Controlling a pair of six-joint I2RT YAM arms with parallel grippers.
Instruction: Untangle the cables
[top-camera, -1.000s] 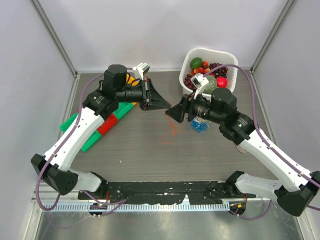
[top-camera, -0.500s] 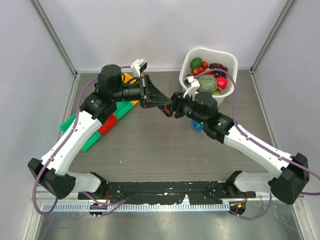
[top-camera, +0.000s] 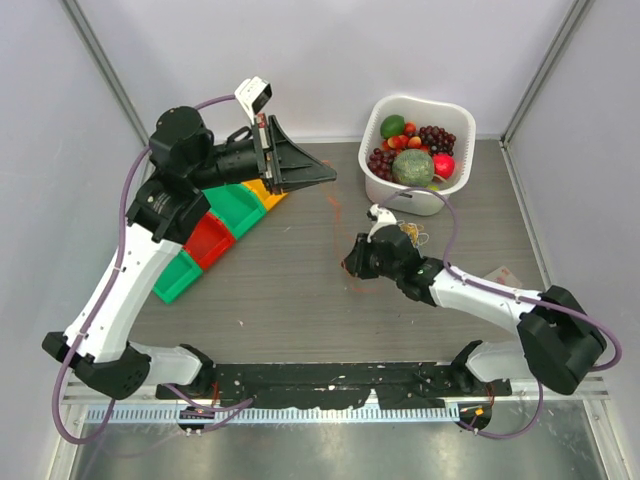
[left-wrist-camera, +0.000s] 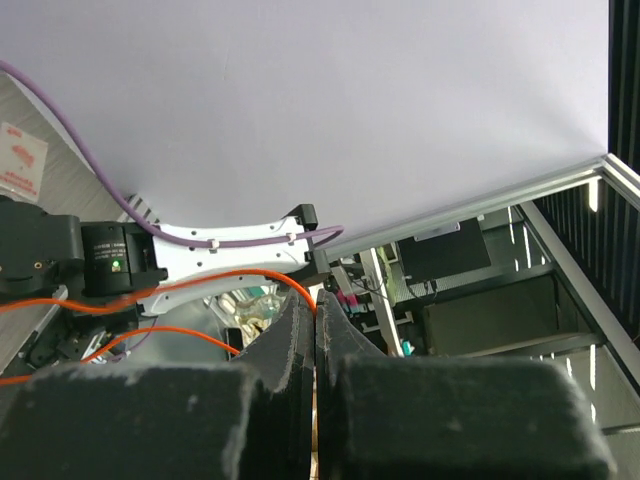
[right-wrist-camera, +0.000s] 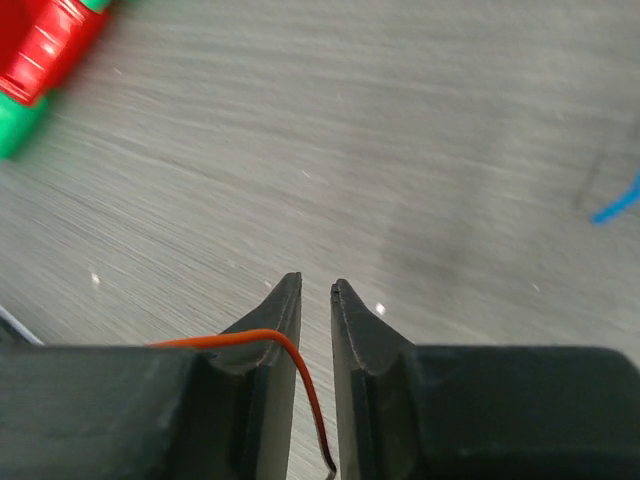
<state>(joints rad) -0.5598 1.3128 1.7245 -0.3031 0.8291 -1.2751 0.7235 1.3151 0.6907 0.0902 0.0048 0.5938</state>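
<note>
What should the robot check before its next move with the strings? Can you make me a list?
1. Jaws of the left gripper shut on the orange cable: ok.
2. Jaws of the right gripper pinching that cable: cannot tell; it runs into a narrow gap between them.
3. Cable pulled straight: not ok; it curves in both wrist views.
4. Both grippers apart: ok; a wide gap shows between them from above.
5. Orange cable free of the cable bunch: cannot tell; too thin to follow from above.
</note>
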